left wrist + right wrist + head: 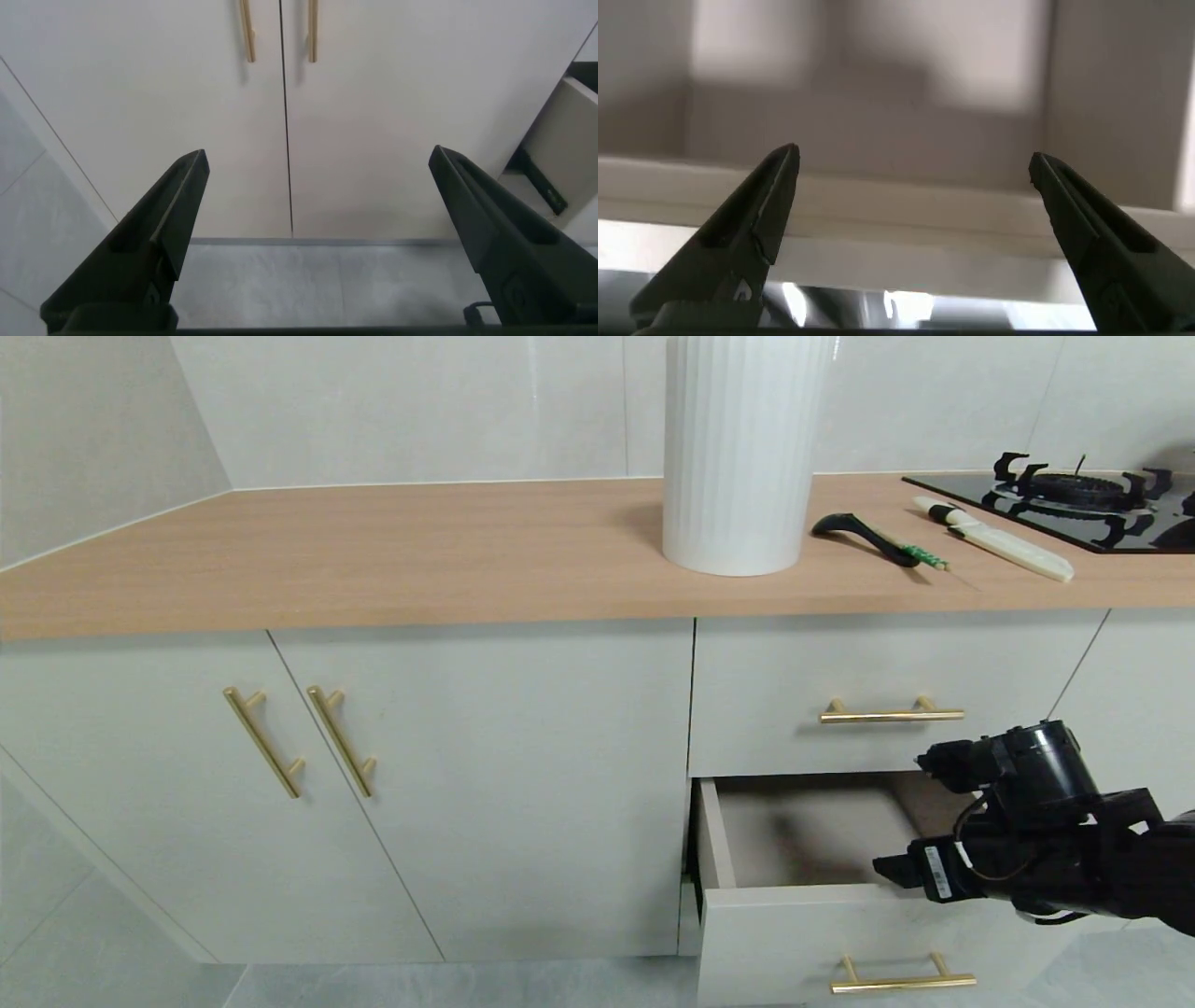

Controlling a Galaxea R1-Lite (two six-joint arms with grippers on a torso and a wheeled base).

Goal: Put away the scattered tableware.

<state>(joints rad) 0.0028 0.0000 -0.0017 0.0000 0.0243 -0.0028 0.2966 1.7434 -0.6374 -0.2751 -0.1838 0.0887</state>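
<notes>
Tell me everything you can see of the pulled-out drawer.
The drawer is the second down under the counter, pulled partly out. Its flat front is pale grey-white with a brass bar handle; the inside looks beige, and the part in view holds nothing. A closed drawer sits right above. The right gripper, jaws open, is at its front rim; contact is unclear.

The black right gripper (892, 870) is pointing left, low down, jaws gaping. The black left gripper (317, 159) is gaping too.
</notes>
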